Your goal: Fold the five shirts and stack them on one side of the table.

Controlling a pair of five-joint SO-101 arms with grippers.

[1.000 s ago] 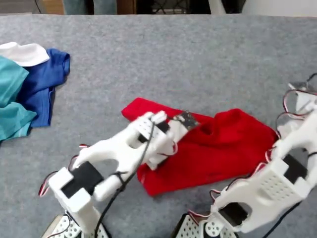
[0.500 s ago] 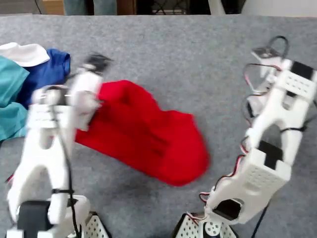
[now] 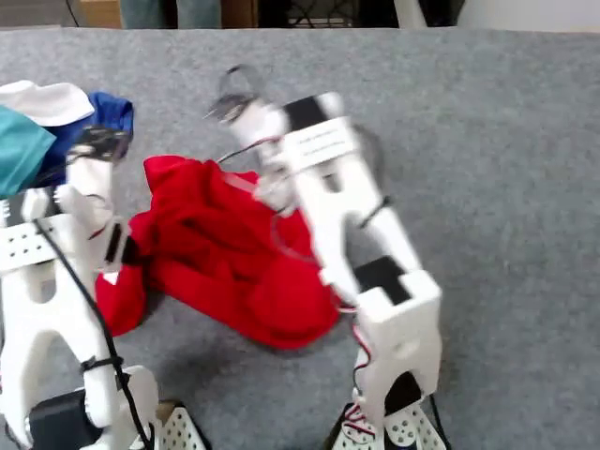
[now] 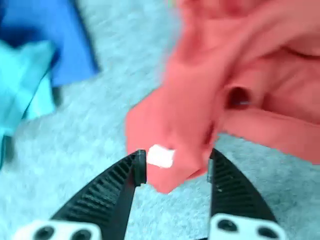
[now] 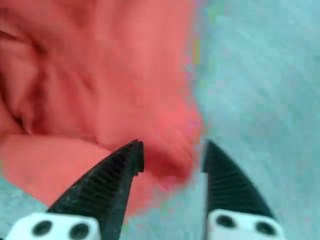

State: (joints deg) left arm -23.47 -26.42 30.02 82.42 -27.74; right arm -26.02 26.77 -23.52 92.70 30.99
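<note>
The red shirt has been pulled across the grey worktop in the last moment, so now it lies in a lumpy heap near the pile with the blue shirt, the teal shirt and the white shirt. The right arm has swung over from its far side to the middle and leans over the heap. I think this means the red shirt is close to its stack, but it still looks crumpled (so it has yet to be folded). The left tool is spread wide, with a corner of red cloth and a small white tag lying between its jaws, not squeezed. The right tool is spread too, with the shirt's edge between its jaws. The pile is cut off at the picture's edge, and the arms hide parts of the red shirt, so I cannot tell how it lies underneath
</note>
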